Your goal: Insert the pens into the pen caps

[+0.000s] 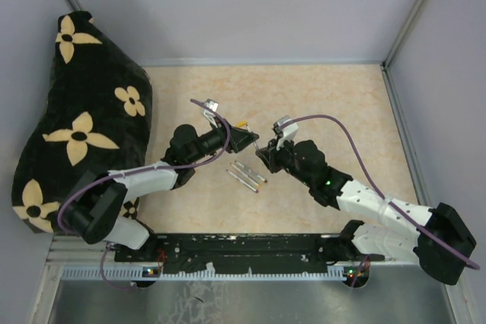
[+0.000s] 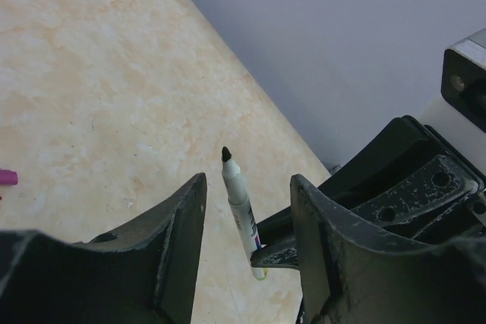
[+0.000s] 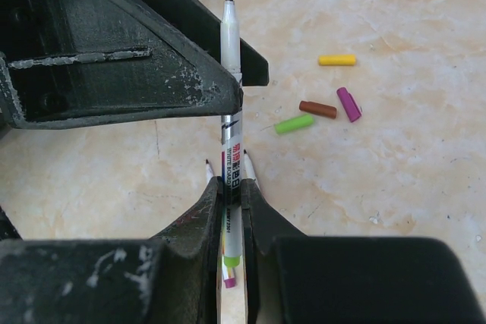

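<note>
My right gripper is shut on a white pen with a black tip and a green end, and holds it above the table. My left gripper is open, with its jaws on either side of that pen; neither left finger touches the pen. The two grippers meet at mid-table, the left and the right. Other pens lie on the table below. The yellow cap, dark red cap, magenta cap and green cap lie loose behind those pens.
A black bag with cream flowers fills the left side of the table. Grey walls enclose the back and sides. In the top view only the yellow cap shows, past the left gripper. The magenta cap shows at the left wrist view's edge.
</note>
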